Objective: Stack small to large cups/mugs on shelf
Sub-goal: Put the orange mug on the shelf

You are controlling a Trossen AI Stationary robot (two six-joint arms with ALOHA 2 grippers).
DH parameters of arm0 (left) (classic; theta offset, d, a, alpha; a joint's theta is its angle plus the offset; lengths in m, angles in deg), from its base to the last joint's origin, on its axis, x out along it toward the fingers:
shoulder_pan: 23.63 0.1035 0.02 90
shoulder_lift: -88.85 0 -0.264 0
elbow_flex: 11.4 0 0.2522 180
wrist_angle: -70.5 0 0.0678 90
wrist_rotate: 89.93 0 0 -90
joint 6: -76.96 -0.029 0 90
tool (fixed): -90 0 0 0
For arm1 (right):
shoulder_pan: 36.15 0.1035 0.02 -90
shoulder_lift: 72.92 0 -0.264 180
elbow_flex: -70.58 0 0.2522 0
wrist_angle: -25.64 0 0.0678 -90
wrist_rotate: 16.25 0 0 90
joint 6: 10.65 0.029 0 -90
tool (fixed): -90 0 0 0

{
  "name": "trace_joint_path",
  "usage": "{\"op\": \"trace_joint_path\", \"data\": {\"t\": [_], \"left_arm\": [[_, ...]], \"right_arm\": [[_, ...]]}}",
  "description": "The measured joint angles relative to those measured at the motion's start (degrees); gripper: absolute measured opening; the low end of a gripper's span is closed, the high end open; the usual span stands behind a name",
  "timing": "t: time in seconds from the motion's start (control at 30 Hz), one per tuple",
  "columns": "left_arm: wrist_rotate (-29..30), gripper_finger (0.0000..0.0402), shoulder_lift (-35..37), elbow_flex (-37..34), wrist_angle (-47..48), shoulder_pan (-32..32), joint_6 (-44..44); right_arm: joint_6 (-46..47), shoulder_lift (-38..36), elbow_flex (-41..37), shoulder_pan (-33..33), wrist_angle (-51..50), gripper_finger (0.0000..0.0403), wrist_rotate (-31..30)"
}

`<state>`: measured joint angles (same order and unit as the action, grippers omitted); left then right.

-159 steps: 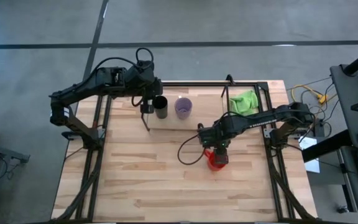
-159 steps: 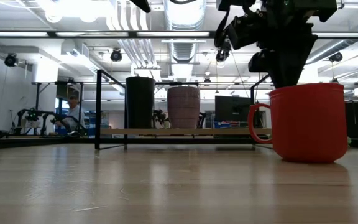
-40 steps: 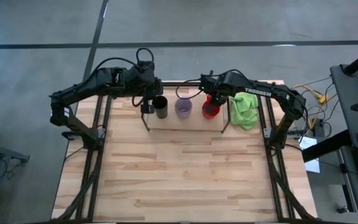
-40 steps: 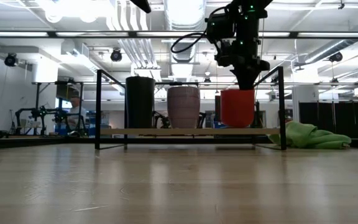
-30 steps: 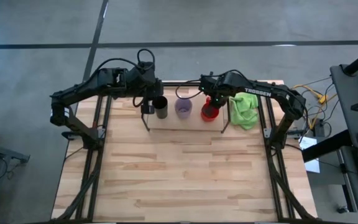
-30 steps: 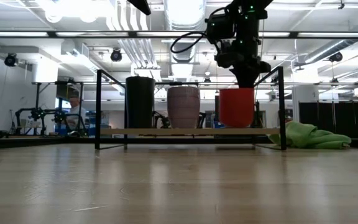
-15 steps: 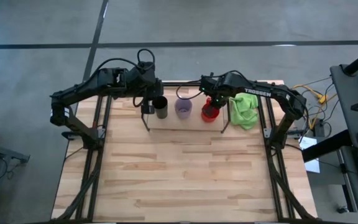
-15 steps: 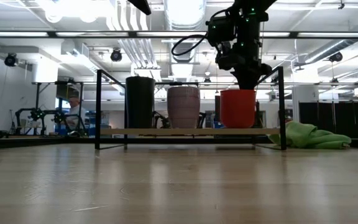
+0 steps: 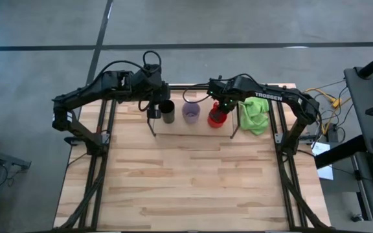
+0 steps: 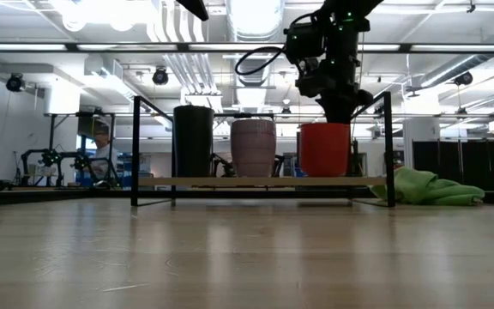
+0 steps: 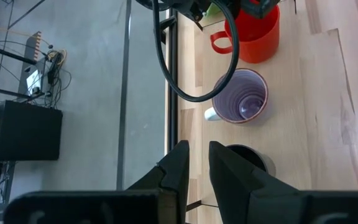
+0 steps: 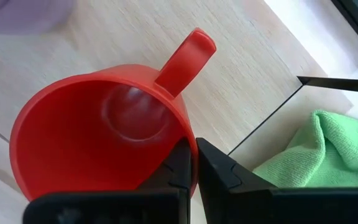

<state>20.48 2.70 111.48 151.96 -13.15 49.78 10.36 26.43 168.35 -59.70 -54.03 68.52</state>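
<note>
A: Cups on the shelf (image 10: 256, 181), where exactly?

B: Black tumbler (image 9: 167, 111), purple cup (image 9: 191, 111) and red mug (image 9: 217, 116) stand in a row at twelve o'clock on the surface (image 9: 193, 181). My right gripper (image 9: 221, 110) has its jaws clenched on the mug's rim; green cloth (image 9: 254, 114) lies at the mug's three o'clock.

A: Left one?

B: My left gripper (image 9: 153, 107) hangs just beside the tumbler, at its nine o'clock, jaws slightly parted, grasping nothing.

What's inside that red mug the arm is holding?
Nothing shows inside the red mug: the right wrist view looks into it and sees only its bare red bottom. The right gripper pinches the rim, one finger inside, so a strip of the inner wall behind that finger is hidden.
</note>
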Motion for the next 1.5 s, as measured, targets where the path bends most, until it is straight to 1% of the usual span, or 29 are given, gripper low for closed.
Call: {"op": "trace_joint_path", "data": {"t": [0.67,1.03,1.23,1.33,1.5], "left_arm": [[0.0,0.0048,0.0,0.0,0.0,-0.04,0.0],[0.0,0.0048,0.02,0.0,0.0,-0.02,0.0],[0.0,0.0048,0.02,0.0,0.0,0.01,0.0],[0.0,0.0048,0.02,0.0,0.0,0.0,0.0],[0.0,0.0048,0.04,0.0,0.01,0.0,-0.01]], "right_arm": [[1.03,0.02,-0.61,0.02,1.23,0.0009,0.7],[0.54,0.11,-0.68,0.02,2.36,0.0018,0.73],[-0.54,0.11,-0.68,0.02,2.41,0.0019,1.49],[-0.67,0.11,-0.7,-0.02,2.39,0.0019,2.79],[-1.55,0.13,-0.7,0.0,2.36,0.0019,2.92]]}}
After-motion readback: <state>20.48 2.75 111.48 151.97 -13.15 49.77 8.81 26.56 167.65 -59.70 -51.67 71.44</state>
